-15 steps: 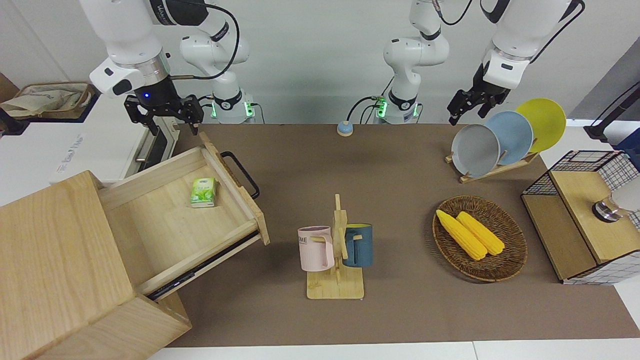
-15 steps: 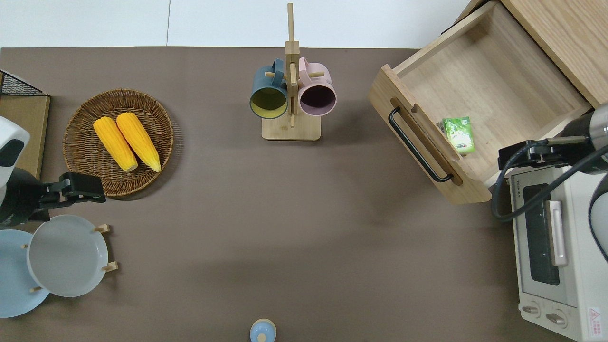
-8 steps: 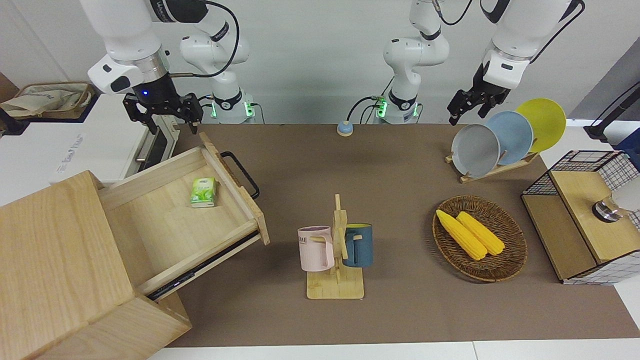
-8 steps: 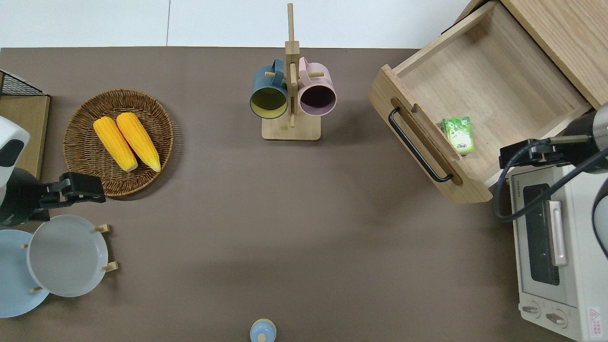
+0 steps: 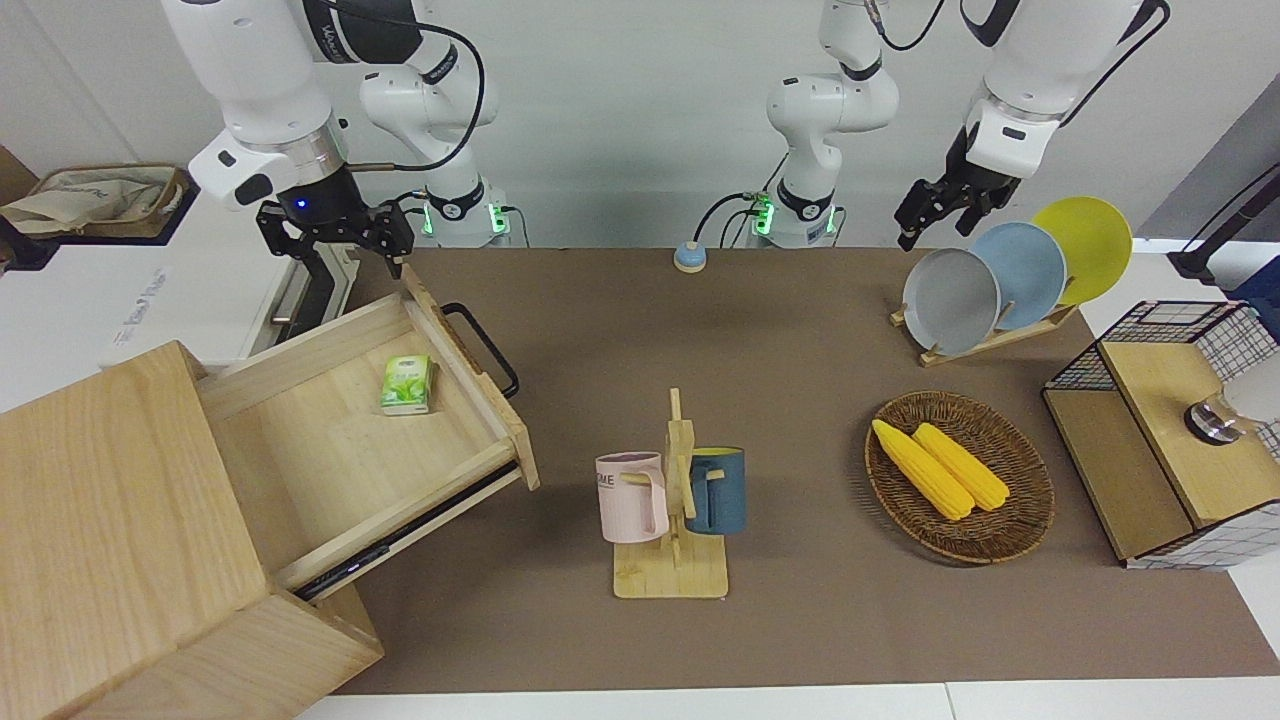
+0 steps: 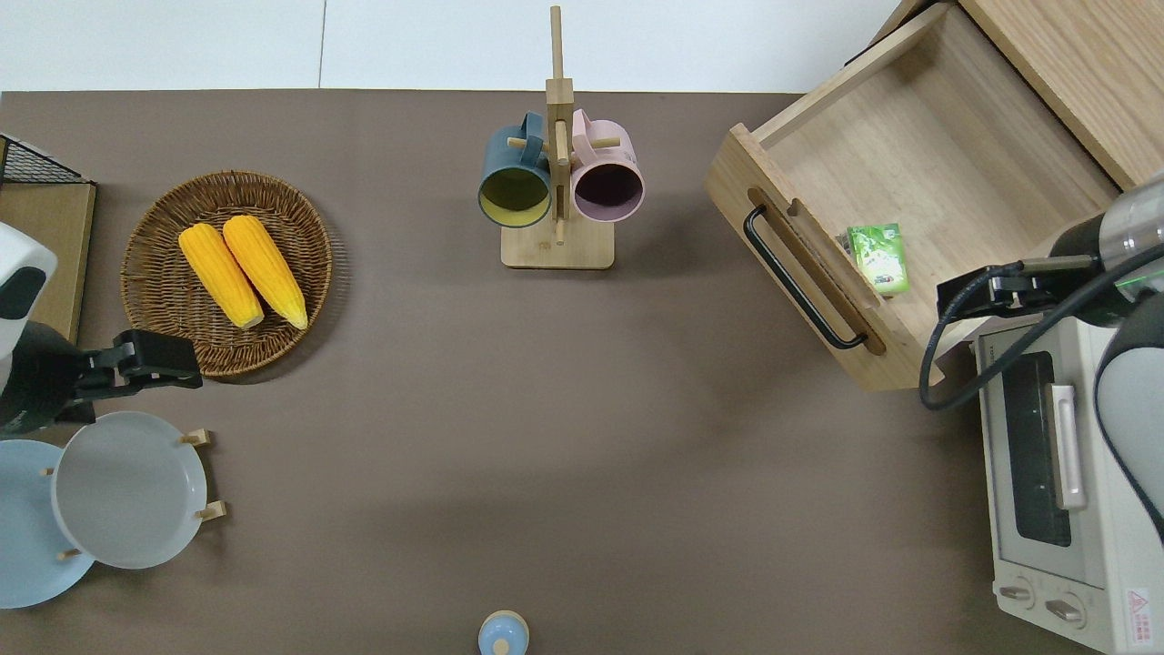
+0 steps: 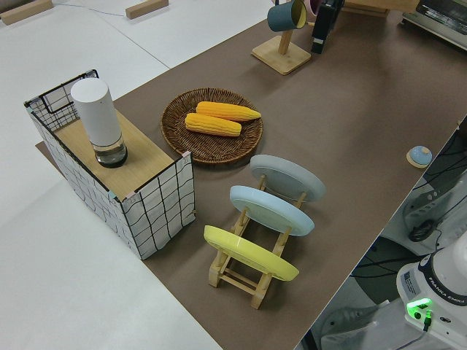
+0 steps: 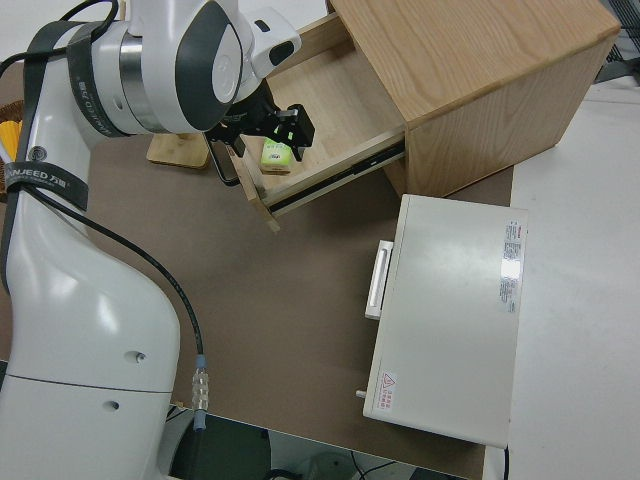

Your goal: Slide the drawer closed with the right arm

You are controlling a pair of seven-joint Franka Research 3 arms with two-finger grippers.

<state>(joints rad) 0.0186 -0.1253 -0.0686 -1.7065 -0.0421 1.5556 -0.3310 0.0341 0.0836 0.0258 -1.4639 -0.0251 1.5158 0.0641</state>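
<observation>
Drawer (image 5: 345,430) is standing pulled out of its cabinet (image 5: 120,540); I'm watching my right gripper (image 5: 338,235), fingers spread and empty, holding still near the drawer; closing push not yet begun.

Both arms are wearing glossy white shells over rounded joints. The right arm (image 5: 262,90) is showing a dark grey sleeve with white lettering near its upper joint, a silver ring at the wrist, and a small blue light glowing just below that ring. A thin black cable is looping from its upper segment down to the wrist. Its gripper (image 5: 335,232) is black, with angular fingers. The left arm (image 5: 1040,70) is carrying a similar black cable along its white shell, and its gripper (image 5: 940,205) is black too. Green lights are glowing at both white bases, ringed with black collars.
</observation>
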